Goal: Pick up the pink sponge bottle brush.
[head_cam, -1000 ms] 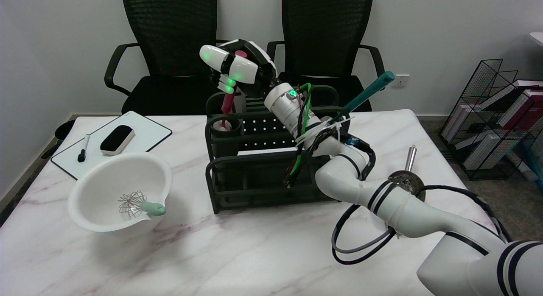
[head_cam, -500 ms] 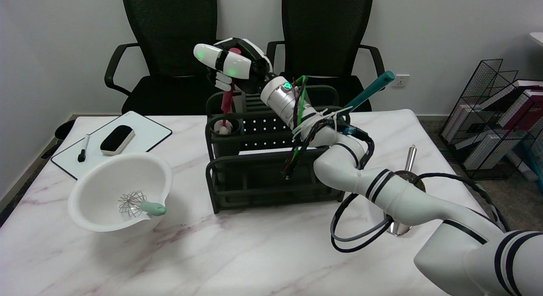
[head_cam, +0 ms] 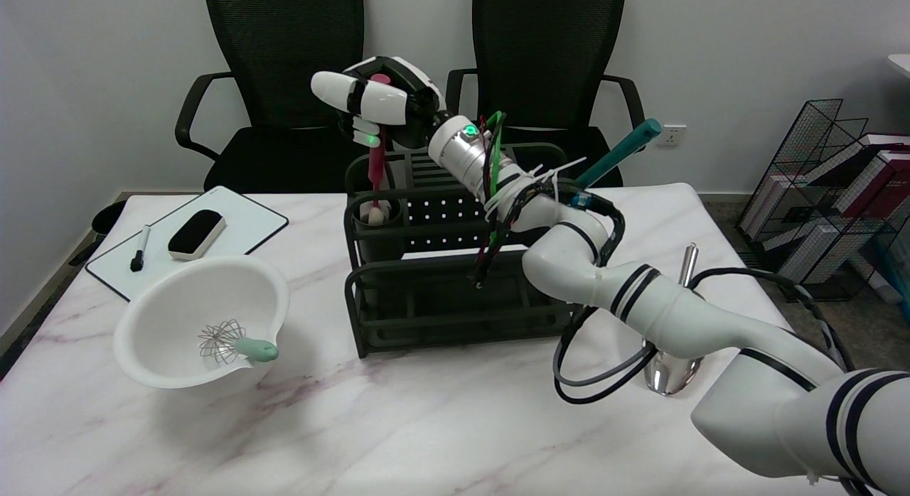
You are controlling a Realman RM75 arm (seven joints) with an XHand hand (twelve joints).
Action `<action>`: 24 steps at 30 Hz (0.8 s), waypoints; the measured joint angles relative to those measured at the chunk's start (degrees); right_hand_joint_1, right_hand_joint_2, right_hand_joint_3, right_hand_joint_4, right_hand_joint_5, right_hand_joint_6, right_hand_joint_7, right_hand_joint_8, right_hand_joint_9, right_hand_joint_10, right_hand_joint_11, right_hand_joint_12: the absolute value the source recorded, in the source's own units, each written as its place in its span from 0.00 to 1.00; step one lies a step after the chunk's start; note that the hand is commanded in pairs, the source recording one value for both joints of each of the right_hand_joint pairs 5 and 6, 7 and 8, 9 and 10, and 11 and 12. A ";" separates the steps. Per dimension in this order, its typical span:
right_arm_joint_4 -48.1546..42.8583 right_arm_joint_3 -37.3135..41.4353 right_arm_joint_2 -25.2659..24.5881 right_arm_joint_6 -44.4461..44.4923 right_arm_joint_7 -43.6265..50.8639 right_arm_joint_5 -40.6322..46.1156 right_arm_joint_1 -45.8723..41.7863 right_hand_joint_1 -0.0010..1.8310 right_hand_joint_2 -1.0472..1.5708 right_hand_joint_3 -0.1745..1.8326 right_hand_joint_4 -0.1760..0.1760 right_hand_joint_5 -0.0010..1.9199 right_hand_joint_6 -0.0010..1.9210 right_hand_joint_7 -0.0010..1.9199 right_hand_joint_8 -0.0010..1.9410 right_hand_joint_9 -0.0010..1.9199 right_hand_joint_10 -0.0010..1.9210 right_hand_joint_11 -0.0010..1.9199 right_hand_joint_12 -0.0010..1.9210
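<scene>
Marble table [head_cam: 398, 425], two black chairs [head_cam: 284, 62] behind it. At the dark rack [head_cam: 455, 268] my right hand [head_cam: 377, 101] wraps its fingers around the pink sponge bottle brush [head_cam: 377, 165] by the handle top; the sponge end sits at the mouth of the rack's left cup [head_cam: 377, 229]. Left of the rack, a white bowl [head_cam: 178, 297] holds a whisk [head_cam: 231, 342].

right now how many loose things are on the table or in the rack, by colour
pink: 1, the bottle brush held by the right hand, its sponge tip in the rack cup
teal or green: 2, rack utensil, whisk
white: 2, bowl, whiteboard
black: 2, eraser, marker
silver: 1, ladle
total: 8
</scene>
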State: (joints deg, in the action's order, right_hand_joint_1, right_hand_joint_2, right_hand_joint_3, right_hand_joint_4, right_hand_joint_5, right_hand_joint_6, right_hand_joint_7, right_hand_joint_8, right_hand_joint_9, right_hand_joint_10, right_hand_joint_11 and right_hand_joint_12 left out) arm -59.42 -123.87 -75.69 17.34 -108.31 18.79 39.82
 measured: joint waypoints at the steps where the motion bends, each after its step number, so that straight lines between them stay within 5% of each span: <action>1: -0.01 -0.09 0.03 -0.18 -0.01 -0.11 0.17 0.65 0.89 0.37 0.50 1.00 1.00 1.00 0.99 1.00 1.00 1.00 1.00; 24: -6.58 -0.39 2.85 -4.07 -0.01 -0.71 2.06 0.64 0.92 0.35 0.50 1.00 1.00 1.00 0.99 1.00 1.00 1.00 1.00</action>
State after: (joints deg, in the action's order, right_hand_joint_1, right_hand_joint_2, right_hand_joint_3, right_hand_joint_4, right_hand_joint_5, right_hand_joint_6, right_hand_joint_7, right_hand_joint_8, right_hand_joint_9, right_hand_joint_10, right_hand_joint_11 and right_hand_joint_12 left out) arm -66.00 -124.25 -72.84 13.26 -108.32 18.08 41.88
